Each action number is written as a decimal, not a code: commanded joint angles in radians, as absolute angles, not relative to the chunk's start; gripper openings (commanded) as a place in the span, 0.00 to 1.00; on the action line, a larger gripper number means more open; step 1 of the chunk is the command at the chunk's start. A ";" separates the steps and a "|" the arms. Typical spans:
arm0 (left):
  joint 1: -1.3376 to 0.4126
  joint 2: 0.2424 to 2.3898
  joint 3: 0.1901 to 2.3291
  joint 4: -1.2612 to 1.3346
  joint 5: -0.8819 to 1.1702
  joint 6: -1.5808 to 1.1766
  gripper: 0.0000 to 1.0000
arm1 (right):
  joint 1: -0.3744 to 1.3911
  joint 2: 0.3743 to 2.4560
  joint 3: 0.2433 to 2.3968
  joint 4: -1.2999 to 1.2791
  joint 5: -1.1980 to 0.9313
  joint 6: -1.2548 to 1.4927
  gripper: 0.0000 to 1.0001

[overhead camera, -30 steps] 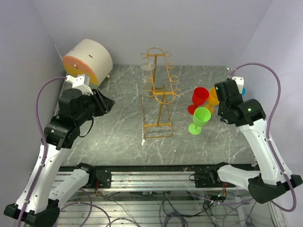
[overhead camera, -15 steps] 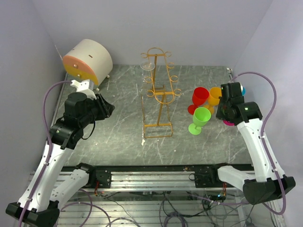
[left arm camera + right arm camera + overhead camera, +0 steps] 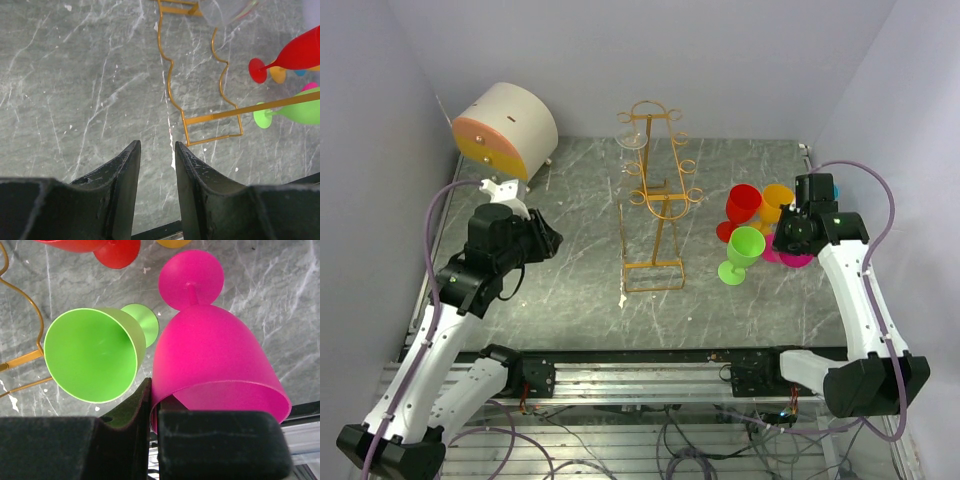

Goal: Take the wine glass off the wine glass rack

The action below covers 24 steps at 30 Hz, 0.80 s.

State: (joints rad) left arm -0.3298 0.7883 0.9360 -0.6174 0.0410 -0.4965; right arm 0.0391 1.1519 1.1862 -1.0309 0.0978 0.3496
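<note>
Magenta plastic wine glass point(image 3: 210, 355): being pinched at its rim by the right end effector point(image 3: 154, 401), apparently for setting beside the lime-green plastic goblet point(image 3: 90, 355), off the golden wire rack point(image 3: 664, 199). Left end effector point(image 3: 156, 150): being held released, empty.

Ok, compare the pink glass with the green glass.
Colour: the pink glass is magenta, the green glass lime. Grip: the right gripper pinches the pink glass's rim; the green glass stands free on the table. Both are opaque goblets with a round foot, the green one mouth up, the pink one tilted, side by side.
</note>
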 commanded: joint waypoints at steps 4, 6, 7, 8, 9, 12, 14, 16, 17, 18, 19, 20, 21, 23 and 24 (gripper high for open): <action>-0.330 0.784 0.879 -0.540 0.036 -0.482 0.44 | 0.031 1.165 1.159 -0.996 0.060 0.331 0.00; -0.330 0.789 0.884 -0.544 0.044 -0.475 0.44 | 0.031 1.167 1.155 -0.998 0.061 0.331 0.00; -0.330 0.791 0.886 -0.546 0.043 -0.473 0.44 | 0.031 1.168 1.153 -1.001 0.061 0.331 0.00; -0.329 0.794 0.888 -0.546 0.041 -0.471 0.44 | 0.031 1.169 1.151 -1.002 0.064 0.332 0.00; -0.329 0.794 0.887 -0.548 0.042 -0.470 0.44 | 0.030 1.169 1.151 -1.006 0.068 0.333 0.00; -0.330 0.790 0.884 -0.552 0.059 -0.468 0.44 | 0.031 1.175 1.149 -1.012 0.074 0.336 0.00; -0.330 0.786 0.884 -0.559 0.060 -0.468 0.44 | 0.030 1.181 1.146 -1.017 0.076 0.338 0.00; -0.330 0.780 0.882 -0.566 0.058 -0.468 0.44 | 0.029 1.187 1.145 -1.019 0.071 0.340 0.00; -0.330 0.777 0.881 -0.568 0.059 -0.467 0.44 | 0.029 1.189 1.146 -1.021 0.070 0.341 0.00; -0.329 0.775 0.877 -0.571 0.061 -0.466 0.44 | 0.028 1.191 1.145 -1.020 0.073 0.343 0.00; -0.329 0.773 0.877 -0.574 0.060 -0.464 0.44 | 0.026 1.193 1.145 -1.020 0.074 0.345 0.00; -0.330 0.774 0.875 -0.578 0.058 -0.464 0.44 | 0.025 1.194 1.146 -1.019 0.073 0.347 0.00; -0.330 0.775 0.876 -0.585 0.056 -0.462 0.44 | 0.023 1.196 1.143 -1.017 0.072 0.349 0.00; -0.330 0.775 0.877 -0.595 0.054 -0.460 0.44 | 0.017 1.202 1.136 -1.007 0.074 0.349 0.00; -0.329 0.775 0.875 -0.598 0.054 -0.460 0.44 | 0.014 1.206 1.134 -1.007 0.073 0.351 0.00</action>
